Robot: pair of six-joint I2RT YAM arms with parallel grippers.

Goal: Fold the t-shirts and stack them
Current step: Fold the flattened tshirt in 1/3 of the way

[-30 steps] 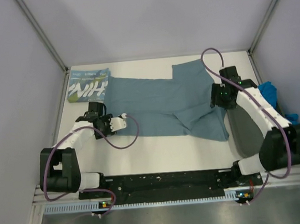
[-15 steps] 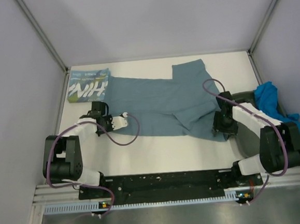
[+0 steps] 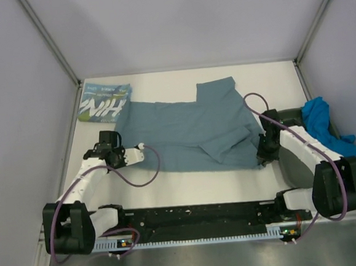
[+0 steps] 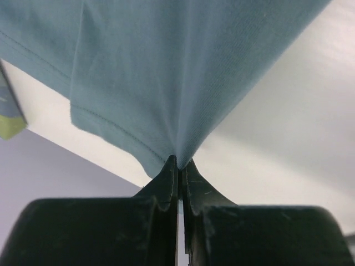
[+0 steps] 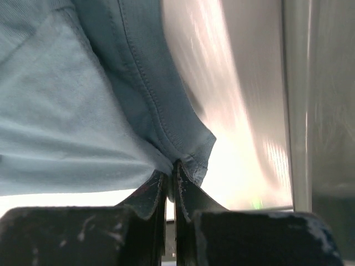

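A plain slate-teal t-shirt (image 3: 190,129) lies spread across the middle of the table. My left gripper (image 3: 119,153) is shut on its near left corner; the left wrist view shows the cloth (image 4: 166,83) pinched at the fingertips (image 4: 178,162). My right gripper (image 3: 265,157) is shut on the near right corner, the hem (image 5: 188,149) nipped between its fingers. A flat blue-and-green book or box with white lettering (image 3: 103,102) rests at the back left. A bright blue t-shirt (image 3: 322,117) lies crumpled at the right edge.
A dark grey-green tray (image 3: 294,161) sits on the right side, under the right arm and the bright blue shirt. Grey walls close in the table at the back and both sides. The arm bases stand on a black rail (image 3: 197,214) at the near edge.
Both grippers closed on the slate-teal shirt's near corners. The right arm came down toward the near right corner. The shirt has shifted left and toward the front.
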